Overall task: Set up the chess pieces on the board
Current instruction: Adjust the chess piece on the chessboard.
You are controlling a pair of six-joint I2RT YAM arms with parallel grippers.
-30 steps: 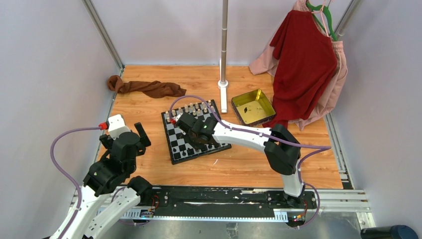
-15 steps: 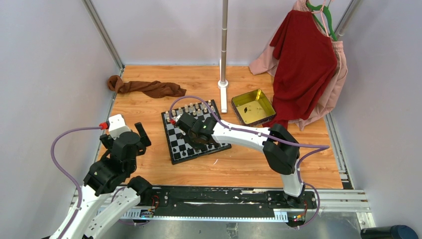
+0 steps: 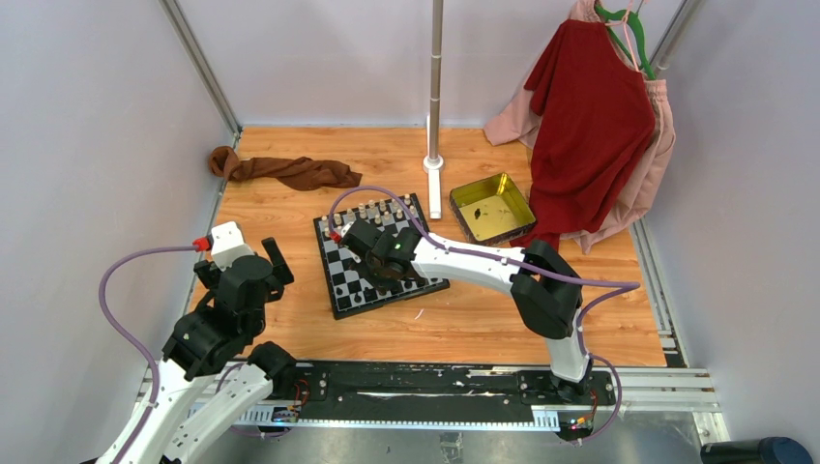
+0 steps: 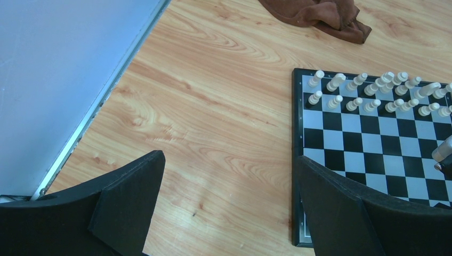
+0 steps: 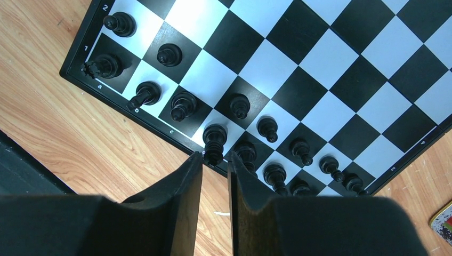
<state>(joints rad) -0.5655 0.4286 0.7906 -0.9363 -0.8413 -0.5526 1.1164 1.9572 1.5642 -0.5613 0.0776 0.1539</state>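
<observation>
The board [image 3: 350, 278] lies mid-bench, with cream pieces [image 4: 368, 104] along its far edge and black pieces [image 5: 184, 105] along its near one. The right gripper [image 5: 215, 161] is a sliver apart about one black piece, perhaps gripping it, though that cannot be told. The left gripper [image 4: 229, 162] hovers near the left edge, spread wide and empty.

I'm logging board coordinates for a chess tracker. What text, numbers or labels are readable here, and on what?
"2", "1": rank numbers on the black border of the board, right wrist view.
"a", "b", "c": file letters along the same border.
Other border marks: too small or hidden to read.
Nothing else shows readable text.
</observation>
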